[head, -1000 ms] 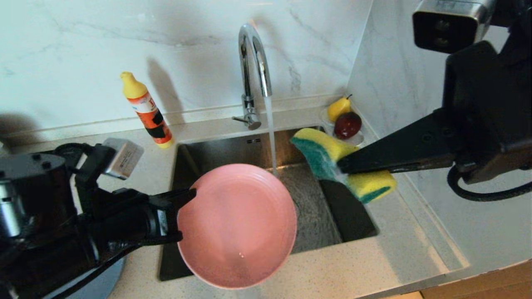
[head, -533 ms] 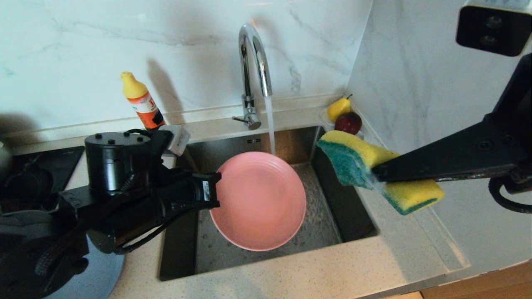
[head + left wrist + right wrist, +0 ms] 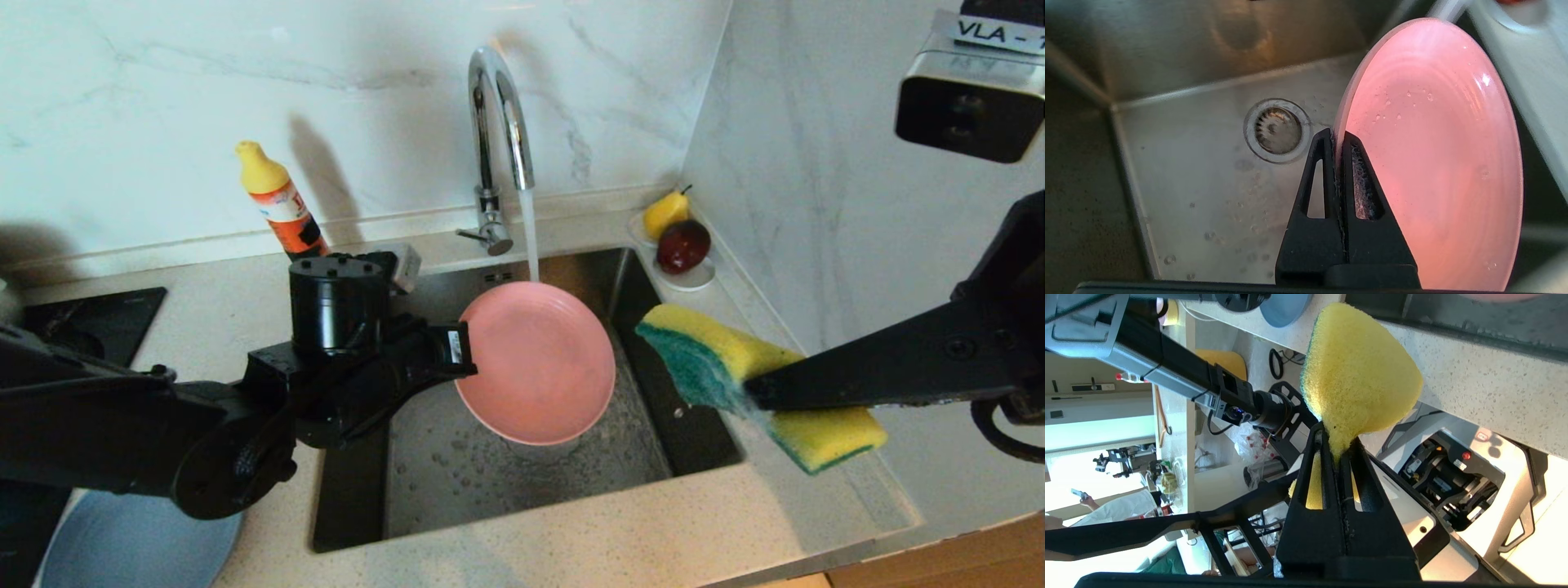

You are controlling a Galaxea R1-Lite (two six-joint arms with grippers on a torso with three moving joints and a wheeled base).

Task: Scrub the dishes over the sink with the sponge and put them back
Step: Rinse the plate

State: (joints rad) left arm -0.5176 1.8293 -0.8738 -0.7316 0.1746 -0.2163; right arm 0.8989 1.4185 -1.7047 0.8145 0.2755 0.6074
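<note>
Nearest you, at seven o'clock in the head view, a light blue plate [image 3: 139, 543] lies on the table [image 3: 620, 539] under the left arm. At four o'clock your right end effector [image 3: 755, 392] is pressed tight on the sponge [image 3: 735, 367], pinching its middle so both ends bulge, above the table just right of the sink [image 3: 441, 474]. At centre, your left end effector [image 3: 465, 359] pinches the pink plate [image 3: 535, 363] by its left rim, holding it tilted over the basin; the tap [image 3: 498, 122] at twelve o'clock runs water that seems to strike the plate's far edge. Beyond, a soap bottle [image 3: 282, 204] stands at eleven o'clock, and a pear [image 3: 665, 212] and dark red fruit [image 3: 684, 245] sit at one o'clock.
</note>
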